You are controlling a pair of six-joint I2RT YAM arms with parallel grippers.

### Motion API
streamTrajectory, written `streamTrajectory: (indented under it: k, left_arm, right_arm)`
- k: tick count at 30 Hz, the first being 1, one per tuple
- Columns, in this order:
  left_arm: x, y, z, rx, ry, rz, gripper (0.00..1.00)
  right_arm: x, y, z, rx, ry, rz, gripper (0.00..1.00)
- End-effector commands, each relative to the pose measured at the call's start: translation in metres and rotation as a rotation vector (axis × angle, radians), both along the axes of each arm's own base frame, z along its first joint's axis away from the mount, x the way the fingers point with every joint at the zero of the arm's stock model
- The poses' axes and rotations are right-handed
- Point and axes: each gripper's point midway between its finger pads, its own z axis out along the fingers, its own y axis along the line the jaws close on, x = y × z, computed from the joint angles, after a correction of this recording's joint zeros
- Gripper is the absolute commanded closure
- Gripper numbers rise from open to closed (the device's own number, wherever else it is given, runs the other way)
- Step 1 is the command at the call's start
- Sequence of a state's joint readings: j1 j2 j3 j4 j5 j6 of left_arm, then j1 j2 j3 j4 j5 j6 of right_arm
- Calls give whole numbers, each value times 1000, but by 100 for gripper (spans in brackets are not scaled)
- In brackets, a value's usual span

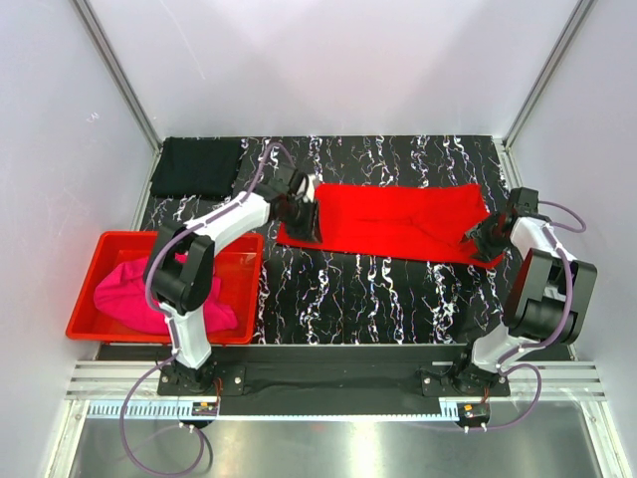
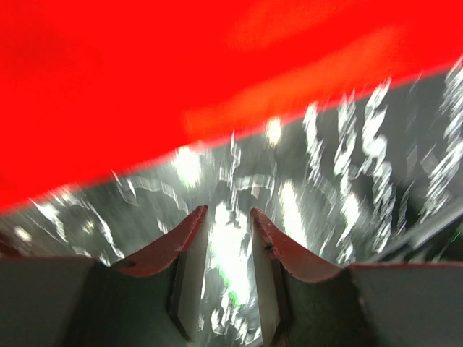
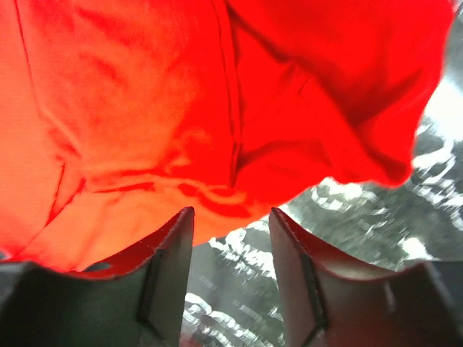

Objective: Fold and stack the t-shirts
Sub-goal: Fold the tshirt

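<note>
The bright red t-shirt (image 1: 398,219) lies folded into a long strip across the black marbled table (image 1: 348,289). My left gripper (image 1: 304,227) hovers at the strip's left end. In the left wrist view, that gripper (image 2: 229,211) is open by a narrow gap with only table showing between its fingers, and the red cloth (image 2: 145,87) is just ahead. My right gripper (image 1: 476,239) is at the strip's right end. In the right wrist view it (image 3: 231,211) is open and empty, with the rumpled red hem (image 3: 181,108) just beyond its tips. A folded black t-shirt (image 1: 196,166) rests at the back left.
A rigid red plastic bin (image 1: 85,299) stands at the near left beside the left arm's base. The crumpled magenta pink t-shirt (image 1: 129,289) lies inside it. White walls and metal frame posts close in the table on three sides.
</note>
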State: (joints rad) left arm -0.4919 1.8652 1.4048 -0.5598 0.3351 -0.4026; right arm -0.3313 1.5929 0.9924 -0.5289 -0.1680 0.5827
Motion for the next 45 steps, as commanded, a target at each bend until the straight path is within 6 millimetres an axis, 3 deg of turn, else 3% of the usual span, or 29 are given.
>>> streamTrajectory:
  k: [1,4,8,13,14,16,24,29,45]
  left_arm:
    - [-31,6,14,6,14,-114,66]
    - [-39,17,11,53,12,-151,65]
    - [-38,17,7,34,54,-149,66]
    - [-21,14,15,30,55,-143,66]
    - [-19,13,15,32,51,-143,66]
    - [-16,13,17,38,53,-142,66]
    - [-4,14,23,32,62,-136,66]
    - [-5,15,19,27,82,-130,66]
    - [-1,14,16,18,97,-124,67]
  right_arm:
    - [7,18,33,106,-61,-28,49]
    - [15,13,49,91,-75,-40,55]
    - [16,8,30,74,-7,5,60]
    - [33,2,20,57,-39,34,63]
    - [35,2,19,57,-40,45,71]
    - [35,1,12,57,-16,43,75]
    - [28,5,-10,72,9,72,72]
    - [34,5,-12,79,-3,67,72]
    - [13,8,-24,72,53,83,66]
